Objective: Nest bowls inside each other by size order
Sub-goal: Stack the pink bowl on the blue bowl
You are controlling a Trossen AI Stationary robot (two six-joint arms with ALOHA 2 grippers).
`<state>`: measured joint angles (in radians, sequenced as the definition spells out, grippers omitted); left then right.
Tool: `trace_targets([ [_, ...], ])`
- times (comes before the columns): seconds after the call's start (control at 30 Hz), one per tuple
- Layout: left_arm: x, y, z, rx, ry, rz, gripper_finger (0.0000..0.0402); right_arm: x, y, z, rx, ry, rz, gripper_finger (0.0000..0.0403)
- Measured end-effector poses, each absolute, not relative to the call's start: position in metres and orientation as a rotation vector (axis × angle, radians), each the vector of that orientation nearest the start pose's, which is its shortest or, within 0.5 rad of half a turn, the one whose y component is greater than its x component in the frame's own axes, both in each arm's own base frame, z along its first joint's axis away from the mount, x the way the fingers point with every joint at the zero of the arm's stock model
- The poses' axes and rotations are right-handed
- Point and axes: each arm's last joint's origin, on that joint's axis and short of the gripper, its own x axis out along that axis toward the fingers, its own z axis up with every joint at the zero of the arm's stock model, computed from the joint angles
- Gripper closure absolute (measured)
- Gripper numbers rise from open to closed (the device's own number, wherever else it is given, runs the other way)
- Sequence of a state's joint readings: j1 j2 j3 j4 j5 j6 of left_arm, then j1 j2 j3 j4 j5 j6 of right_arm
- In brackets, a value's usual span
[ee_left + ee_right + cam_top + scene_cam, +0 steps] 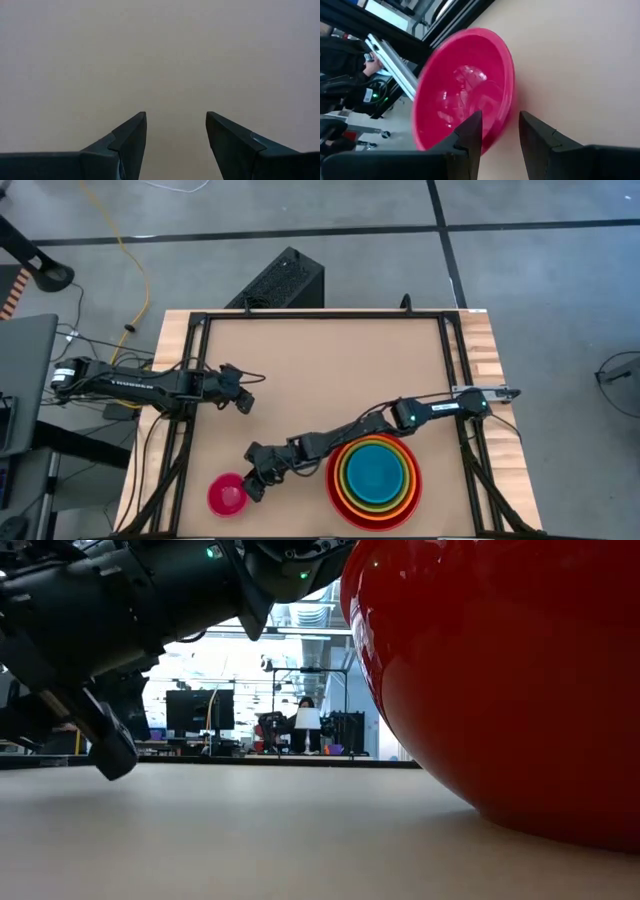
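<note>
One pink bowl [465, 95] sits at right gripper's [500, 132] parted fingertips.

Even overhead light is falling on the tan table [320, 370]. Window glare is streaking the glossy red plastic bowl [500, 670]. The glossy pink plastic bowl [465, 95] is showing motion blur.

A tan table [320, 370] with a black frame carries a red bowl [343, 488] at near right, holding nested smaller bowls, and a pink bowl [227, 495] at near left.
</note>
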<state>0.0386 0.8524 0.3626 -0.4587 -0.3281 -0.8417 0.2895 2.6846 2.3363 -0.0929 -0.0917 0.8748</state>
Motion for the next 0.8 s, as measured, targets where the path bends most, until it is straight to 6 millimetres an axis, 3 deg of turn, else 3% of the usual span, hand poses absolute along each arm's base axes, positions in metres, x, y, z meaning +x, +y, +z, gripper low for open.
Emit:
trace_targets([
  [0.23,0.146,0.015,0.163,-0.623,0.727,0.721,0.0207,0.569,0.172,0.151,0.807,0.589,0.167,0.0290],
  [0.57,0.146,0.015,0.163,-0.625,0.726,0.723,0.0207,0.570,0.169,0.151,0.826,0.602,0.195,0.0393],
  [0.8,0.145,0.015,0.163,-0.625,0.727,0.723,0.0207,0.574,0.152,0.153,0.882,0.628,0.221,0.0398],
])
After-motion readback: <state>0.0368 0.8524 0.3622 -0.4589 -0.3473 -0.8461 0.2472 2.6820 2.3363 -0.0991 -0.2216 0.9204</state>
